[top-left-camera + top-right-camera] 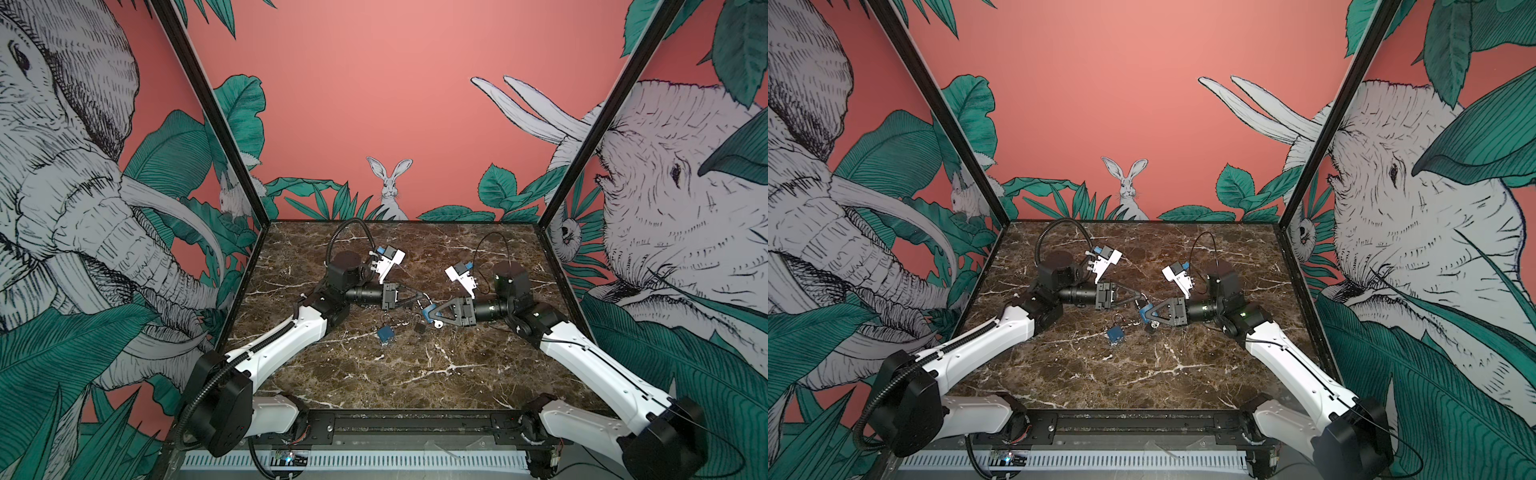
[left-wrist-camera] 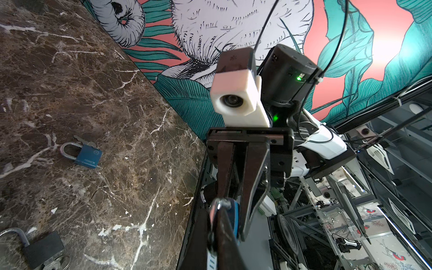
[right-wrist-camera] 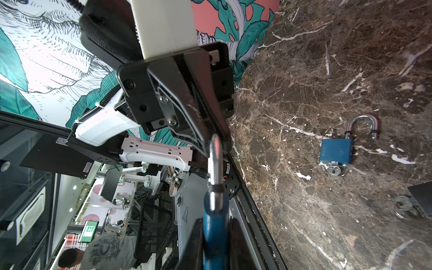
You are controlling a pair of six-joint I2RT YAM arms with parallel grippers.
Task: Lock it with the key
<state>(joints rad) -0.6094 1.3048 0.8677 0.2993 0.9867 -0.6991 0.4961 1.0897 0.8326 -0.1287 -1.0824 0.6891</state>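
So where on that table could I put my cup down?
Roomiest: front of the table, between the two forearms. Also bare: the strip along the back wall. Crowded: the middle, where left gripper and right gripper grip the raised padlock, with a loose blue padlock and a black padlock close by.

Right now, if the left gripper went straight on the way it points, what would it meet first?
The blue padlock in the right gripper. The left gripper is shut on its shackle, so straight on it would push into that padlock's body, as far as I can judge.
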